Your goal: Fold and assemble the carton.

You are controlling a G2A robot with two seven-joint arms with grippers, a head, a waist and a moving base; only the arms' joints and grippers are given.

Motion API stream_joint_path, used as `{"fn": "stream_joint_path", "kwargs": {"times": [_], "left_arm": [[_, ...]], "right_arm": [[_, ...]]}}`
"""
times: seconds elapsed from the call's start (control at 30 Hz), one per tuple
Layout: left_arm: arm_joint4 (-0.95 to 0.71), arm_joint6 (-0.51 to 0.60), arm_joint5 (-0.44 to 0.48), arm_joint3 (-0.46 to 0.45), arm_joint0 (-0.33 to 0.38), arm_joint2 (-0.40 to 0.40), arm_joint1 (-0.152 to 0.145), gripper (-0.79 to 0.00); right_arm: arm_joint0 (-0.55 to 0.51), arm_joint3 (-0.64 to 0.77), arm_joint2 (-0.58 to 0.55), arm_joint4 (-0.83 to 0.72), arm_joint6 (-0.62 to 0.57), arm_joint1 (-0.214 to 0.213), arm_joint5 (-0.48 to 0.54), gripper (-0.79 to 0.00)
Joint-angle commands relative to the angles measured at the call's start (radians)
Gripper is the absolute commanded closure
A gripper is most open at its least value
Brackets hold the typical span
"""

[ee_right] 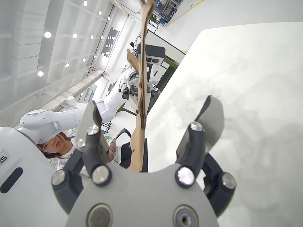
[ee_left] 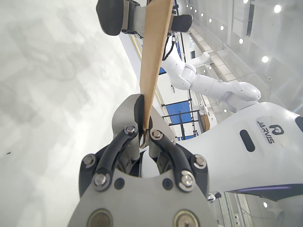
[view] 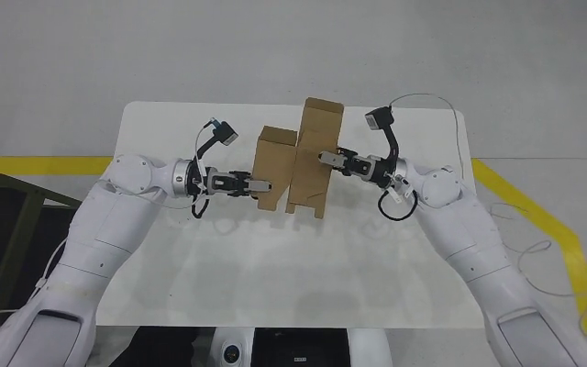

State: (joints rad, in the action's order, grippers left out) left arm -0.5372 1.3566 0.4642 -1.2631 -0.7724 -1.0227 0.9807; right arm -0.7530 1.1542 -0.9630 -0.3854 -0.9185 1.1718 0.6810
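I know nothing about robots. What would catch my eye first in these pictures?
First, the brown cardboard carton, standing out against the middle of the white table. The left hand is clamped shut on one edge of it. The right hand is at the opposite side, its fingers spread wide on either side of the cardboard, not gripping it.

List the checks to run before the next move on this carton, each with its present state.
1. Left gripper shut on the carton edge: ok.
2. Right gripper gripping the opposite edge: not ok; its fingers stand open on either side of it.
3. Carton upright between both grippers: not ok; it is flat, broad face up.
4. Carton resting on the table: cannot tell.
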Motion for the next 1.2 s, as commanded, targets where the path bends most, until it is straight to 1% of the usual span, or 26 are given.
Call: {"fn": "stream_joint_path", "kwargs": {"times": [0.0, 0.2, 0.43, 0.6, 0.87, 0.9, 0.93, 0.97, 1.0, 1.07, 1.1, 1.13, 1.17], "left_arm": [[-0.004, 0.041, -0.041, -0.018, 0.006, -0.001, -0.006, 0.0], [0.05, 0.084, -0.085, -0.053, -0.005, 0.0, -0.032, 0.0], [0.044, 0.129, -0.129, -0.086, -0.018, 0.029, -0.056, 0.0], [0.024, 0.158, -0.159, -0.121, -0.019, 0.063, -0.07, 0.0], [0.007, 0.157, -0.158, -0.149, -0.012, 0.107, -0.091, 0.0], [0.006, 0.156, -0.156, -0.151, -0.01, 0.112, -0.094, 0.0], [0.004, 0.154, -0.155, -0.151, -0.008, 0.116, -0.096, 0.0], [0.002, 0.152, -0.152, -0.152, -0.006, 0.12, -0.098, 0.0], [-0.003, 0.149, -0.15, -0.152, -0.004, 0.124, -0.1, 0.0], [-0.007, 0.146, -0.146, -0.152, -0.001, 0.132, -0.104, 0.0], [-0.008, 0.144, -0.144, -0.152, 0.001, 0.137, -0.106, 0.0], [-0.01, 0.142, -0.142, -0.152, 0.003, 0.141, -0.108, 0.0], [-0.013, 0.14, -0.141, -0.152, 0.005, 0.145, -0.109, 0.0]], "right_arm": [[-0.01, 0.008, -0.021, -0.018, -0.05, -0.009, -0.019, -0.785], [-0.047, 0.049, -0.087, -0.031, -0.173, -0.038, -0.058, -0.785], [-0.093, 0.106, -0.143, -0.023, -0.281, -0.066, -0.1, -0.785], [-0.114, 0.123, -0.156, -0.019, -0.305, -0.074, -0.116, -0.785], [-0.117, 0.133, -0.133, -0.033, -0.338, -0.073, -0.117, -0.785], [-0.116, 0.133, -0.129, -0.035, -0.339, -0.073, -0.118, -0.763], [-0.115, 0.132, -0.125, -0.039, -0.338, -0.072, -0.118, -0.659], [-0.114, 0.132, -0.12, -0.042, -0.34, -0.071, -0.119, -0.483], [-0.113, 0.133, -0.113, -0.049, -0.344, -0.07, -0.124, -0.366], [-0.109, 0.132, -0.104, -0.056, -0.347, -0.069, -0.126, -0.336], [-0.107, 0.13, -0.1, -0.058, -0.347, -0.068, -0.127, -0.308], [-0.106, 0.129, -0.094, -0.062, -0.349, -0.067, -0.128, -0.259], [-0.104, 0.128, -0.09, -0.066, -0.35, -0.067, -0.129, -0.228]]}}
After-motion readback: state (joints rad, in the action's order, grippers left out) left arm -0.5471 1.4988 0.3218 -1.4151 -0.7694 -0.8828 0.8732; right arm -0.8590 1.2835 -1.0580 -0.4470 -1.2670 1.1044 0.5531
